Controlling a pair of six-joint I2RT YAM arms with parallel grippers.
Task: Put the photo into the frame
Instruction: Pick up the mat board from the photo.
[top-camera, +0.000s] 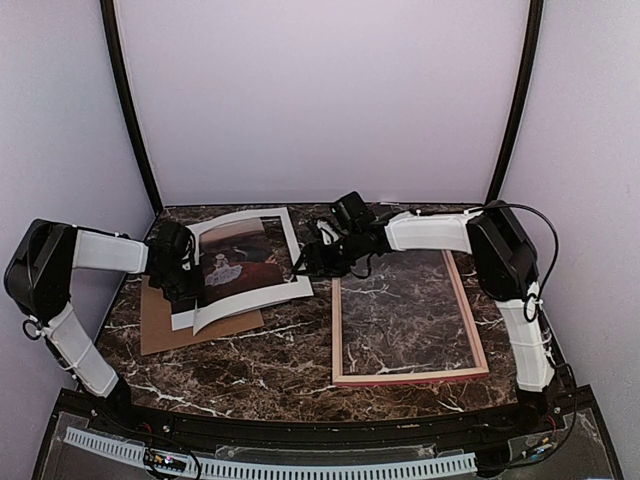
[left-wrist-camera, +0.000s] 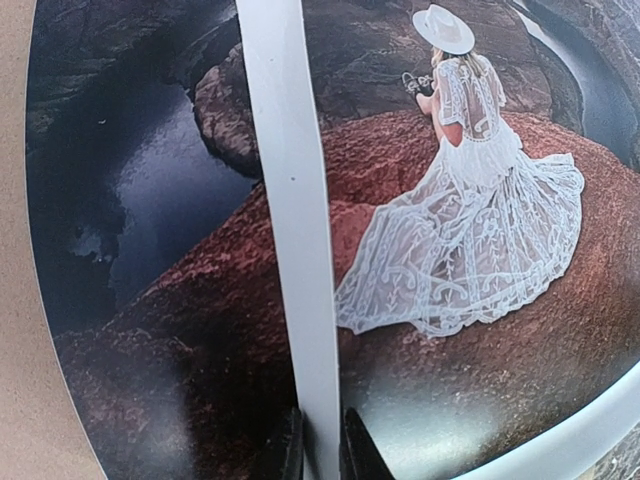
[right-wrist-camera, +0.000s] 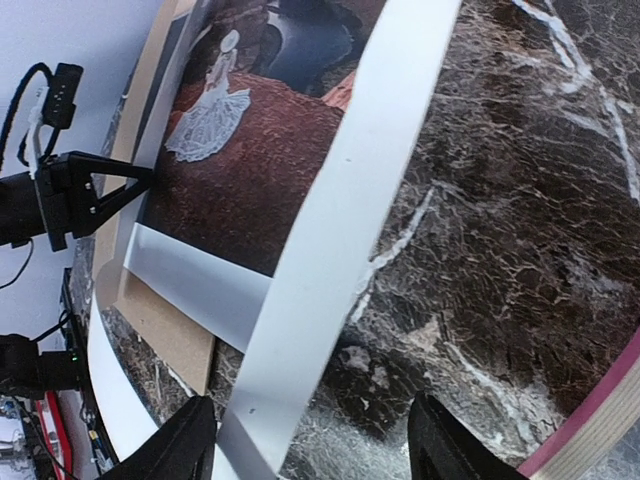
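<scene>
The left claw (left-wrist-camera: 322, 448) is pinched narrow on the white mat. Its two fingers are closed on the white border (left-wrist-camera: 290, 200) at the mat's left edge. That grip seems meant to hold the mat up off the desk (top-camera: 280, 360) so it can be carried rather than dragged.

The photo sits on the left half of the desk, printed side up, under the bowed and partly lifted mat. It lies over the brown cardboard backing board (top-camera: 175, 325), which pokes out at its near left.

The right claw (right-wrist-camera: 315, 440) stands wide at the mat's right edge. The border strip runs between its fingers but is not gripped, as far as the wrist view shows. It looks placed to take the opposite edge, so the limp mat would be supported on both sides.

The frame (top-camera: 337, 330) lies flat on the right half of the desk, just beside the photo. Its opening is bare, with marble showing through. The photo is not yet in it.
</scene>
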